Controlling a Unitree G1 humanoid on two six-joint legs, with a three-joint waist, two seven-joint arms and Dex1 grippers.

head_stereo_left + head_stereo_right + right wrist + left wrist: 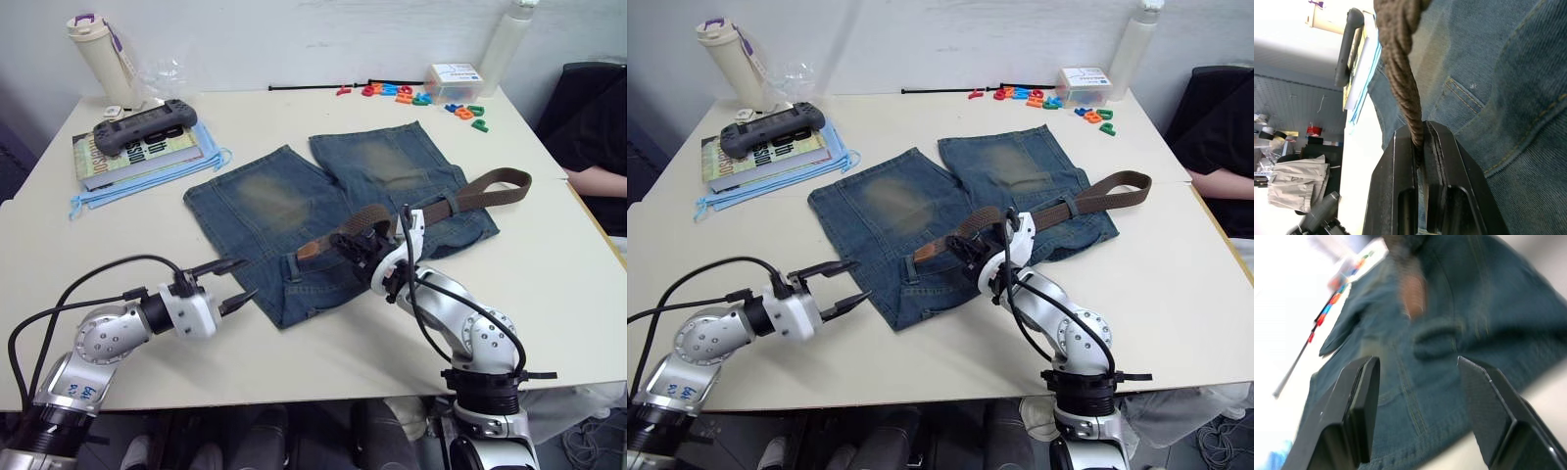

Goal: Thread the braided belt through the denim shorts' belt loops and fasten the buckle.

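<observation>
The threading step is in hand. The right end effector is clamped on the braided belt, which lies across the waistband of the denim shorts on the worktop. The left end effector waits with fingers apart beside the waistband. Next, I think, it must take the belt tip coming out.

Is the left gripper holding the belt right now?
No. The left gripper hangs with its jaws open by the edge of the denim shorts; the right gripper clamps the braided belt.
</observation>
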